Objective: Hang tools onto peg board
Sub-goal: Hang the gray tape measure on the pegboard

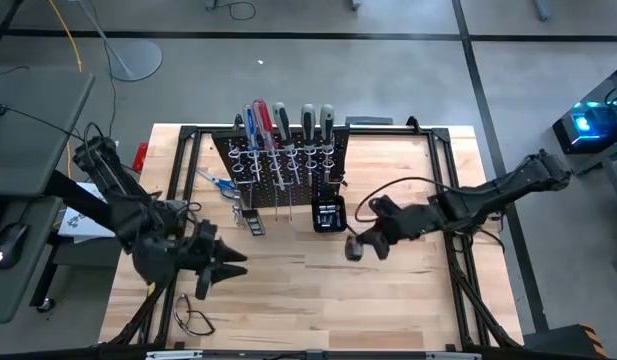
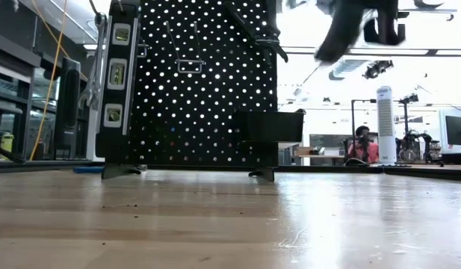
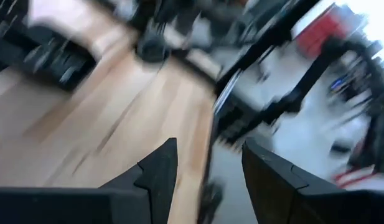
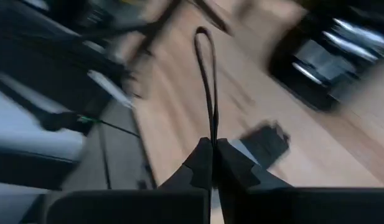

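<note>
The black peg board [image 1: 283, 160] stands upright at the table's far middle, and red, blue and dark-handled screwdrivers [image 1: 278, 125] hang in its silver rings. Blue-handled scissors [image 1: 216, 180] lie on the table by its left foot, and a silver tool hangs at its left side. My right gripper [image 1: 356, 247] is raised above the table right of the board, shut on a thin dark loop [image 4: 207, 81]. At the near left my left gripper [image 1: 223, 265] hovers open with nothing between its fingers [image 3: 160, 168]. My right gripper pinches the thin dark loop by its near end [image 4: 211, 140], right between the two fingertips. The loop sticks out straight ahead of the fingers, lifted clear of the table. Blur hides what kind of thing it is.
A small black box [image 1: 328, 215] hangs on the front of the board's right half. Clear safety glasses [image 1: 193, 320] lie near the front left edge. A black frame [image 1: 448, 180] runs along the table's sides. Bare wood [image 1: 318, 300] lies between the grippers and the near edge.
</note>
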{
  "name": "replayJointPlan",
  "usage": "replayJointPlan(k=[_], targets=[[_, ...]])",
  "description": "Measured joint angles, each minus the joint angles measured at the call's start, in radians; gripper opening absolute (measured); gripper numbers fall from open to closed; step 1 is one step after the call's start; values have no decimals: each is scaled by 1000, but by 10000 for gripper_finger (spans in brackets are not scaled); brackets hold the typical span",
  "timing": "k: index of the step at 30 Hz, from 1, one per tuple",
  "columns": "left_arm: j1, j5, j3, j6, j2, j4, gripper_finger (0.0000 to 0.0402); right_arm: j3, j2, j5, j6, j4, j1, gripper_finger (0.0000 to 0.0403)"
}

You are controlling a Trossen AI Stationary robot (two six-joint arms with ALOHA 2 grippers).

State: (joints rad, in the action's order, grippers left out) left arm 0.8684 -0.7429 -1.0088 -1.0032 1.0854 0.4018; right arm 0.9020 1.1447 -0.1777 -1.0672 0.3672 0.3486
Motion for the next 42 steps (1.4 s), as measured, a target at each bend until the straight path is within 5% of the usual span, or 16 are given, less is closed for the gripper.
replayJointPlan(k=[9, 20, 26, 34, 42], targets=[[-200, 43, -1, 280, 79, -515, 161, 0, 9, -83, 282, -394, 46, 0], [-250, 134, 0, 245, 171, -832, 161, 0, 41, 249, 592, -752, 35, 0], [-274, 192, -1, 222, 209, -1002, 161, 0, 154, 367, 593, -1097, -10, 0], [-336, 473, 0, 223, 241, -1091, 161, 2, 349, 396, 465, -1536, -35, 0], [-343, 792, 0, 214, 183, -1103, 161, 194, 576, 395, 411, -1545, -35, 0]])
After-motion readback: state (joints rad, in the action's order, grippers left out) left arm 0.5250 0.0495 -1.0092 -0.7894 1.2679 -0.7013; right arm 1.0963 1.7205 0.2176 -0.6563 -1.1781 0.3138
